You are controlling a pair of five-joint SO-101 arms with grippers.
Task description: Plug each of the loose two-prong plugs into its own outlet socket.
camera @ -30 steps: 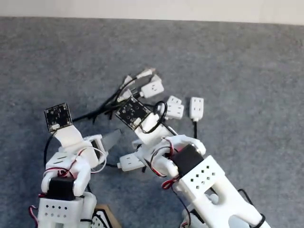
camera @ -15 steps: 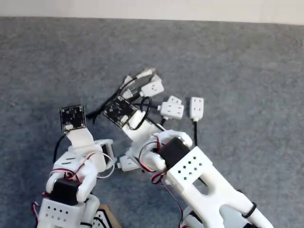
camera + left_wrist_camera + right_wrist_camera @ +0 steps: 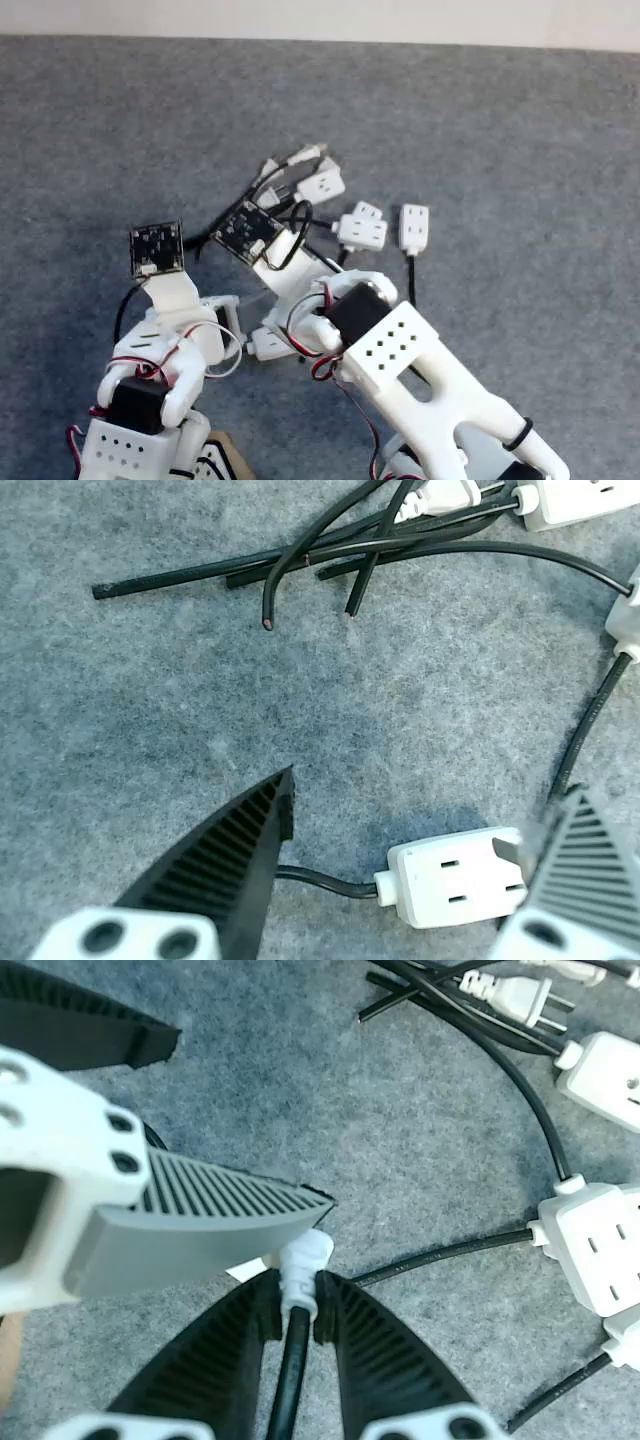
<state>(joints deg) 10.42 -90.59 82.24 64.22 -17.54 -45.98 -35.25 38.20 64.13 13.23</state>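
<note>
Grey, carpet-like cloth covers the tabletop, and both arms lean over its middle part. The right hand is closed on a white plug. Its two black fingers press the body of the plug from both sides, and the plug's black cord runs back between them toward the wrist. The long axis of the plug lies along the fingers, and its front end points away from the wrist, toward the left hand. The prongs I cannot see, because the grey finger of the left hand crosses just in front of them.

The left hand is wide open and holds nothing. Between its two fingers a white outlet socket lies flat on the cloth with its slots facing up. Its long axis goes across the gap from one finger to the other. One end reaches the grey finger, and its cord leaves from the other end toward the black finger.

Farther out on the tabletop lie the other sockets, near to each other, and a loose plug with two bare prongs. Several black cords cross one another there, some with cut ends.
</note>
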